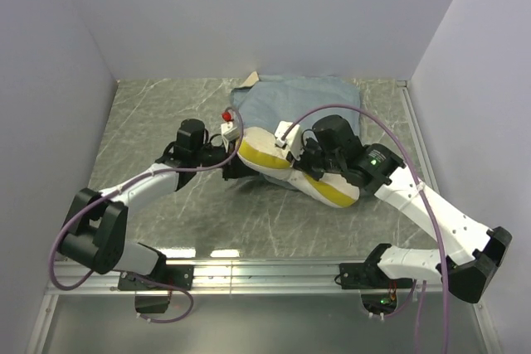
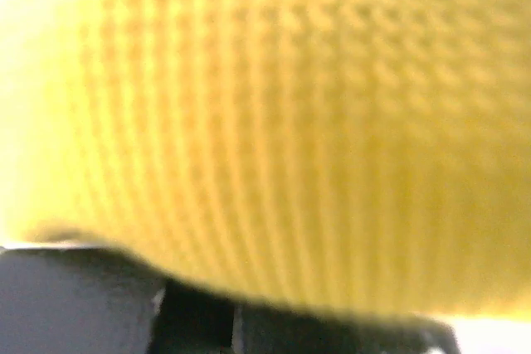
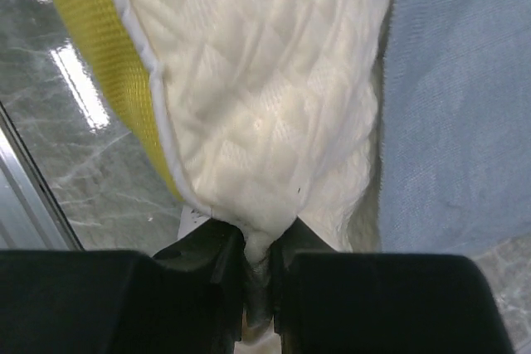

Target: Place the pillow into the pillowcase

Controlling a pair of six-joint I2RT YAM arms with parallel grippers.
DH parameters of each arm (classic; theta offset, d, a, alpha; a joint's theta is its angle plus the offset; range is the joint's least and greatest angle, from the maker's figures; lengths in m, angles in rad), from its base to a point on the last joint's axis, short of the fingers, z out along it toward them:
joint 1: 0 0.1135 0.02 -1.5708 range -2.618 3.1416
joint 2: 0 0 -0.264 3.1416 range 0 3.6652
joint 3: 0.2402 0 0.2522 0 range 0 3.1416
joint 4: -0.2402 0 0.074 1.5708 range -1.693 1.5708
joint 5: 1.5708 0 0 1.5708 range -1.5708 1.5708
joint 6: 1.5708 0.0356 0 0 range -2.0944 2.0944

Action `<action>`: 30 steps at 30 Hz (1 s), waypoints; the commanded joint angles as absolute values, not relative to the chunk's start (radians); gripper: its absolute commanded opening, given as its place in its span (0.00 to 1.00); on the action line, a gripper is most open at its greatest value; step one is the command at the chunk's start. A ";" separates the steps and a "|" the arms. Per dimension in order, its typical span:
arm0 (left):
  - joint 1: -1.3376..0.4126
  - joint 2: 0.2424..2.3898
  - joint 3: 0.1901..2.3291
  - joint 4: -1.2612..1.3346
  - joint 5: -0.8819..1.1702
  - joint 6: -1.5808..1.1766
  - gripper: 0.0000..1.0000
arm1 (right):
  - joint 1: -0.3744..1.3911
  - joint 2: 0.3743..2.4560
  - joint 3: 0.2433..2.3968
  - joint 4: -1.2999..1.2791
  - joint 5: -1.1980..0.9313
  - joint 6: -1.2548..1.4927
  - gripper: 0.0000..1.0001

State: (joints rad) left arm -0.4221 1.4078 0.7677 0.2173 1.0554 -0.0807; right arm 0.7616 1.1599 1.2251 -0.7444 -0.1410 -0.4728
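Observation:
The pillow (image 1: 264,152) lies mid-table, cream-white with a yellow side edge (image 1: 333,191), its far end over the blue-grey pillowcase (image 1: 292,99). My right gripper (image 1: 304,155) is on top of the pillow. In the right wrist view the gripper (image 3: 257,242) is shut on a pinch of the pillow's quilted white cover (image 3: 265,97), with the pillowcase (image 3: 456,122) to the right. My left gripper (image 1: 235,160) is at the pillow's left end. The yellow mesh edge (image 2: 274,122) fills the left wrist view and hides the fingers.
A beige corner of the pillowcase (image 1: 248,80) shows at its far left. The grey marble table (image 1: 149,113) has white walls on three sides. A metal rail (image 1: 274,271) runs along the near edge, also seen in the right wrist view (image 3: 25,196).

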 commanded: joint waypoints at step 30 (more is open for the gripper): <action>-0.367 1.488 0.792 0.815 1.052 -0.905 0.00 | 0.013 1.130 1.327 -0.999 -0.709 -0.499 0.08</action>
State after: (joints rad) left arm -0.3779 1.5467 0.7742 0.8608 1.0286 -0.9821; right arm -0.1635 1.1191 1.2713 -1.1496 -0.6556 -0.6121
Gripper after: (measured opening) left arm 0.013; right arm 0.162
